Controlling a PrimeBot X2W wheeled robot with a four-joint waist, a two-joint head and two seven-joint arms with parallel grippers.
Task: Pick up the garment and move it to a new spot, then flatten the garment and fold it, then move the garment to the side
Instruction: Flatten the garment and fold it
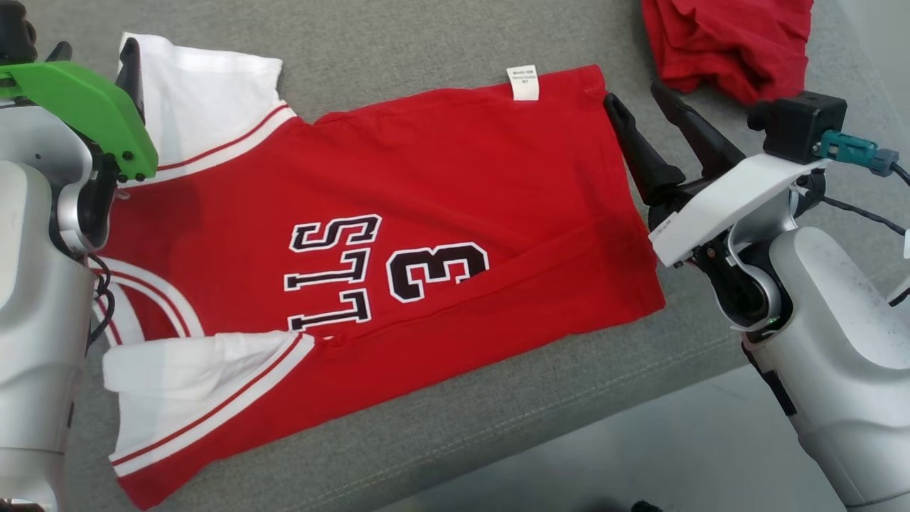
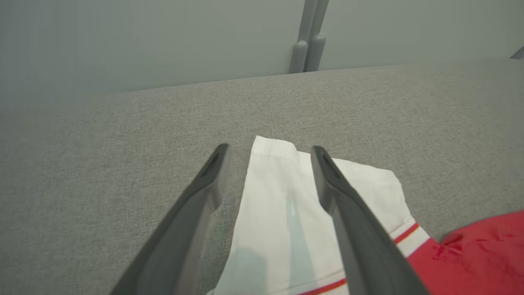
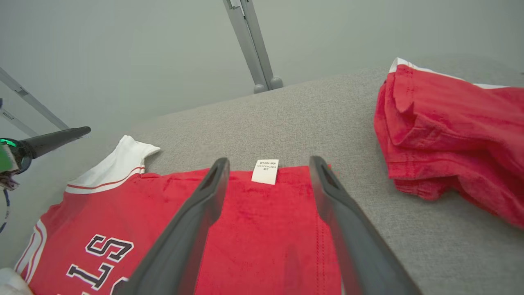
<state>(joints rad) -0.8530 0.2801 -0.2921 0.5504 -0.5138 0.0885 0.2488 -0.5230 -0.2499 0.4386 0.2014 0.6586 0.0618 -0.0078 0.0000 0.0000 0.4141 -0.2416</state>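
Head view: left pincer point(image 2: 270, 148) and right pincer point(image 1: 633, 92) gape apart at opposite ends of red jersey point(image 1: 426, 178).

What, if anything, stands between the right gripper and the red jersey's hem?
Nothing visible. The open right gripper hangs at the hem corner of the red jersey, by the white label. The crumpled red cloth lies apart from both.

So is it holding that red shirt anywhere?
No, nothing is held: left fingers open at the white sleeve of the red jersey, right fingers open at its hem corner.
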